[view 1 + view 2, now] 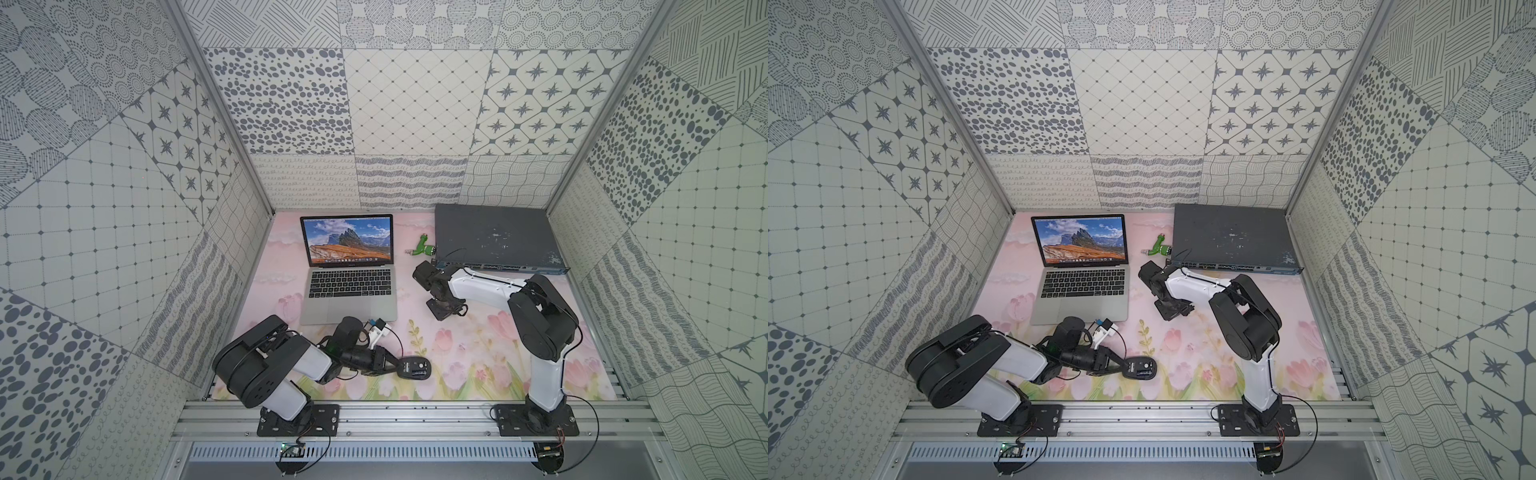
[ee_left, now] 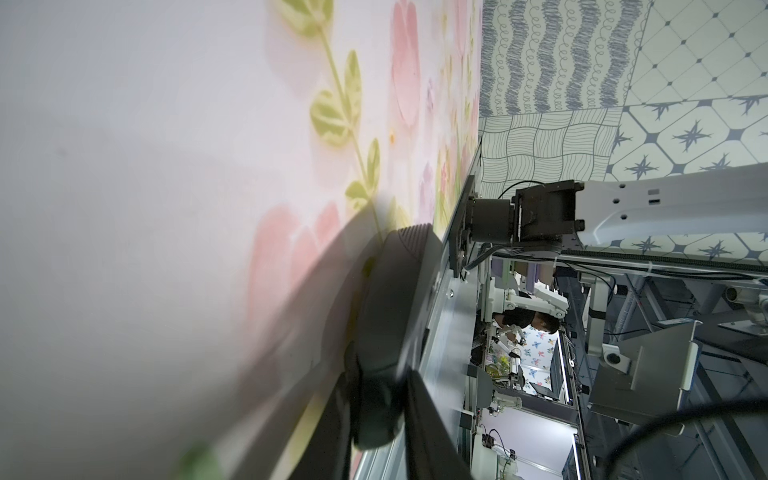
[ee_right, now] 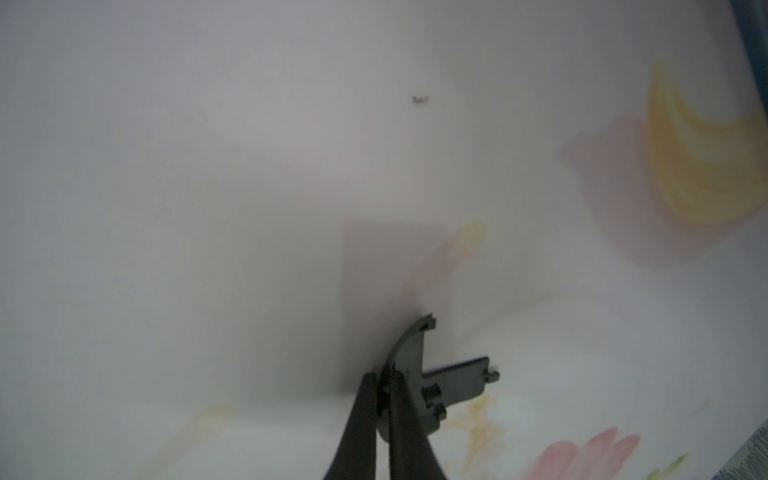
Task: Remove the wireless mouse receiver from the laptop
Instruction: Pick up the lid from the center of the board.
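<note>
Left gripper point(image 1: 392, 365) pinches the mouse point(image 1: 413, 369), lower middle. Right gripper point(image 3: 384, 386) squeezes a thin black lid point(image 3: 409, 357) by its edge; it could slip out. Laptop point(image 1: 351, 305) sits above; I can't see its receiver, maybe hidden.

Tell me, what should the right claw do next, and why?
Probably lift the black cover off the mat: the right gripper is shut on it, and the left gripper holds the mouse underside up, likely waiting for it.
</note>
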`<state>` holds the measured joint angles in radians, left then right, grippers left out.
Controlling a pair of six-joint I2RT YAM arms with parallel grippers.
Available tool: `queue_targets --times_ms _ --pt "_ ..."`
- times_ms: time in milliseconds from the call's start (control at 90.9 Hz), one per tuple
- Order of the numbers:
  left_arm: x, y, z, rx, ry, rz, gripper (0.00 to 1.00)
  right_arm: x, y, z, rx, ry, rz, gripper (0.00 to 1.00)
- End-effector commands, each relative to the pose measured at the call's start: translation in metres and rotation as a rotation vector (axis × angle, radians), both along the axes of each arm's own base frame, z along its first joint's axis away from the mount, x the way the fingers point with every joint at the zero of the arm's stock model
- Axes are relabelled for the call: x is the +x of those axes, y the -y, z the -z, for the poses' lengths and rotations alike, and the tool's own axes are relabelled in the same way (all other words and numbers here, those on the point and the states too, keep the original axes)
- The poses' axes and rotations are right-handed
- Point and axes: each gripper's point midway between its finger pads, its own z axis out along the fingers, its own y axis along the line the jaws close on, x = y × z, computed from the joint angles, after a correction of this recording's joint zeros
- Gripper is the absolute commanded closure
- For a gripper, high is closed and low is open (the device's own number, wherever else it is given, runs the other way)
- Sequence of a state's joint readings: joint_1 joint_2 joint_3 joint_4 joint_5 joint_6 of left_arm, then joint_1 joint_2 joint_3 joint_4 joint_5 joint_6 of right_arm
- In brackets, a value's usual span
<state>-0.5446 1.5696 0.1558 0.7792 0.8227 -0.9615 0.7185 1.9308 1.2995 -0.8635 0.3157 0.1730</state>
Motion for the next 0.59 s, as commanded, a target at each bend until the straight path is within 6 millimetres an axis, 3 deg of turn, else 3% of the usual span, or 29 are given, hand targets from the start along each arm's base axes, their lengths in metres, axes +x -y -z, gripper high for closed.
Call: queue_targets --times_ms 0,231,583 --pt "-0.002 -0.009 0.01 0.055 -0.017 -0.044 0.8 0.004 -0.01 -0.024 0.104 0.046 0.009 0.98" --pt "0.003 -0.003 -0.017 -0.006 0.035 -0.046 0.82 -0.003 -0.017 -0.065 0.265 0.097 0.007 1.0" --pt "0.012 0.001 -0.071 -0.131 0.096 -0.075 0.91 -0.038 -0.031 -0.146 0.624 0.147 -0.058 1.0"
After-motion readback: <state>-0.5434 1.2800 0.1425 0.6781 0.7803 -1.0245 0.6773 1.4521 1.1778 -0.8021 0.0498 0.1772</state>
